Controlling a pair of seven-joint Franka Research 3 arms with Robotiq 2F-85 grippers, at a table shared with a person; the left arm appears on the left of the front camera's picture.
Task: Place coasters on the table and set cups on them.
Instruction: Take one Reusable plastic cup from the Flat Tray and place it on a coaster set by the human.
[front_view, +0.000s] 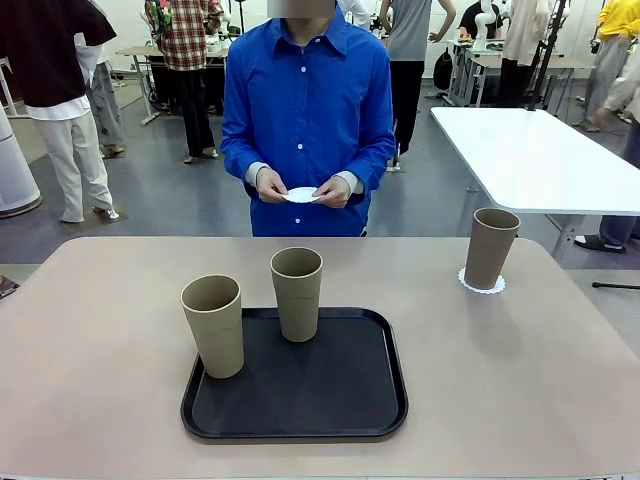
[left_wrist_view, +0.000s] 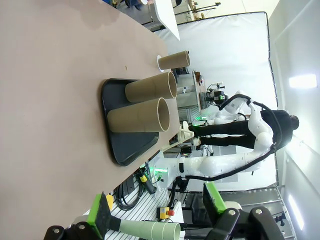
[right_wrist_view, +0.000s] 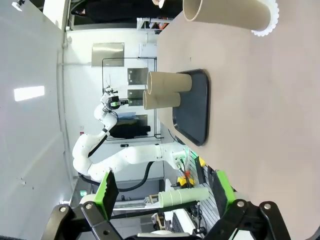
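Coasters: one coaster (front_view: 482, 283), scalloped white paper, lies near the table (front_view: 100, 330)'s far right corner under a tapered matte tan cup (front_view: 492, 245). Beyond the far edge, the person's hands (front_view: 270, 186) pinch another coaster (front_view: 300, 195); its edge looks lacy, though it is small. Two cups (front_view: 297, 293) stand upright on the black tray (front_view: 340, 395) by the near edge. In the wrist views, rolled sideways, the left gripper (left_wrist_view: 157, 210) and right gripper (right_wrist_view: 165, 192) hold their jaws wide apart, gripping nothing.

Tan-brown cups (front_view: 212, 330), white lacy coaster (front_view: 483, 286), black tray (front_view: 330, 390), beige table (front_view: 100, 360), person's blue shirt (front_view: 305, 110)
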